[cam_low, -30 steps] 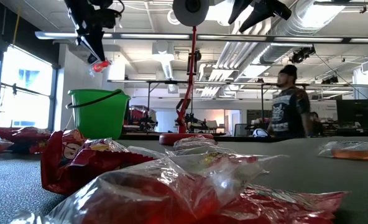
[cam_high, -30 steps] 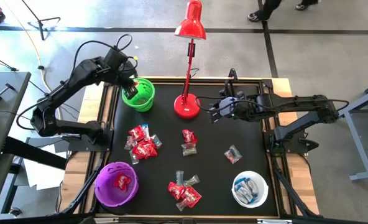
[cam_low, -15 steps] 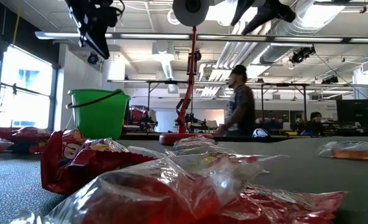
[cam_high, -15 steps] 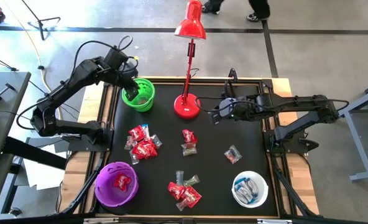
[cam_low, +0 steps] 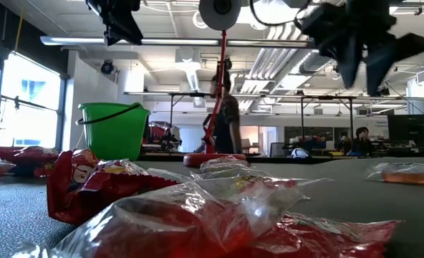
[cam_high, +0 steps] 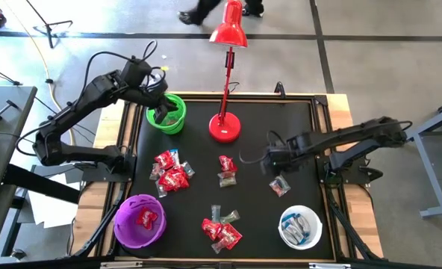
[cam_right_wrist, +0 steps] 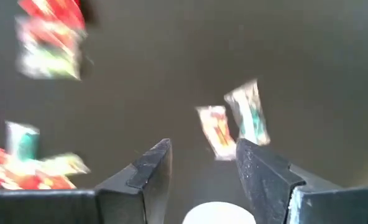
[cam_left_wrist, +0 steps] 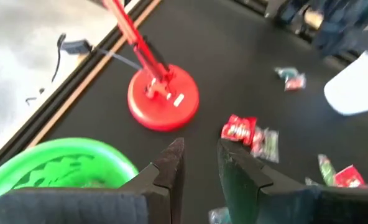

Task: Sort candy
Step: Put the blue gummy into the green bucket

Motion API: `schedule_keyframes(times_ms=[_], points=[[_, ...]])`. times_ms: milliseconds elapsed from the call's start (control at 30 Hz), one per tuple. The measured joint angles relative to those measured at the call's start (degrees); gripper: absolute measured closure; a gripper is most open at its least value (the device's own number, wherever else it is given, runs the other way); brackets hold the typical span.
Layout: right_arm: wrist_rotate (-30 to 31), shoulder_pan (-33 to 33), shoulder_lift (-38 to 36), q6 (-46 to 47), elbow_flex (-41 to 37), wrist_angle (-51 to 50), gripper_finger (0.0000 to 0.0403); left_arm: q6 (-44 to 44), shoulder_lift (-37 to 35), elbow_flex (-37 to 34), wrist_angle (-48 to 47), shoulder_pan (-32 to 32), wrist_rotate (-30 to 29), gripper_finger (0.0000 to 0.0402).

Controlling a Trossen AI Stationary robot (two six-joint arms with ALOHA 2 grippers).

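Left end effector (cam_high: 159, 112) is hanging over the green bowl (cam_high: 169, 113), fingers (cam_left_wrist: 171, 165) sitting slightly apart with nothing between them. Inside the bowl, greyish-green candy is showing, hard to count. Just beyond this end effector, toward the desk centre, the red lamp (cam_high: 225, 127) is standing on its round base.

Right end effector (cam_high: 268, 158) is hovering above the black desk (cam_high: 296, 123), fingers (cam_right_wrist: 150, 165) standing wide apart and empty. Just ahead of it a small pair of wrapped candies (cam_high: 279, 185) is lying on the desk, not touched. Farther past that, the white bowl (cam_high: 300, 227) is holding blue-and-white candy. Off to this end effector's side, toward the desk centre, a red and a greenish candy (cam_high: 226, 170) are lying together.

Between the two arms, nearer the left end effector, a red candy cluster (cam_high: 170, 172) is sitting on the desk. Another mixed pile (cam_high: 221, 228) is lying at the near edge, between the white bowl and the purple bowl (cam_high: 139, 221), which is holding a red candy.

A person (cam_low: 226, 122) is showing in the room behind the desk.
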Motion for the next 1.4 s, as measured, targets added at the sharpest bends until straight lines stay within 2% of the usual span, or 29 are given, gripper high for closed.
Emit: schedule_keyframes(times_ms=[267,567,767,1000,1233,1400], points=[[-7.2,2.5,0.0,1.3,-12.5,9.1,0.0229,-6.3,-3.1,0.0,6.1,-2.4,0.0,0.0321],[-6.9,2.6,-0.1,0.0,-20.8,16.0,0.0229,-13.7,-6.4,0.0,9.4,-6.0,0.0,0.0321],[-6.5,2.5,-0.1,0.0,-27.5,26.6,0.0229,-16.9,-7.9,0.0,12.2,-8.8,0.0,0.0321],[-5.7,2.5,-0.3,0.0,-29.2,28.7,0.0231,-19.4,-8.0,0.0,15.6,-11.5,-1.8,0.0321],[-5.3,2.5,-0.2,-1.5,-29.3,28.1,0.0284,-21.2,-7.5,0.0,15.9,-15.1,-6.7,0.0321],[-5.2,2.5,-0.2,-2.6,-29.3,27.6,0.0333,-22.0,-6.8,0.0,18.3,-18.2,-7.0,0.0321]])
